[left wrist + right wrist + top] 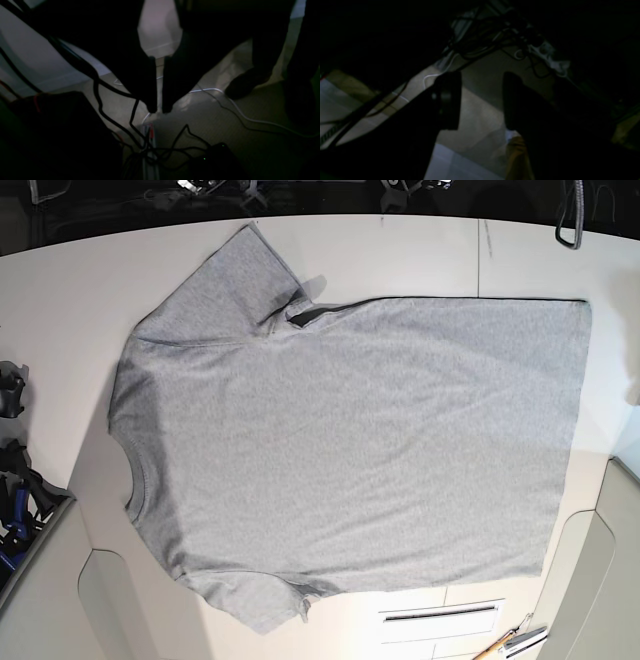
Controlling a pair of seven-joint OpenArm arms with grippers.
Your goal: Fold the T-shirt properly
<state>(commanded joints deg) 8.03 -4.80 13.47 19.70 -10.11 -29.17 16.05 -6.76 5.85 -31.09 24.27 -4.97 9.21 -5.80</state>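
Note:
The heather-grey T-shirt (pixel 350 450) lies flat on the white table (pixel 400 250) in the base view. Its neck is at the left and its hem at the right. One sleeve points up and one down. The plain side faces up and no lettering shows. Neither gripper shows in the base view. In the dark left wrist view, my left gripper (pixel 159 110) hangs over the floor, fingers almost together with nothing between them. In the right wrist view, my right gripper (pixel 480 100) is open and empty above the floor. No shirt shows in either wrist view.
Cables and a power strip (pixel 550 60) lie on the floor below the arms. A dark box with a green light (pixel 217 155) and a person's shoe (pixel 247 82) are near. A tool (pixel 515 642) lies at the table's lower right. Dark gear (pixel 15 500) is at its left edge.

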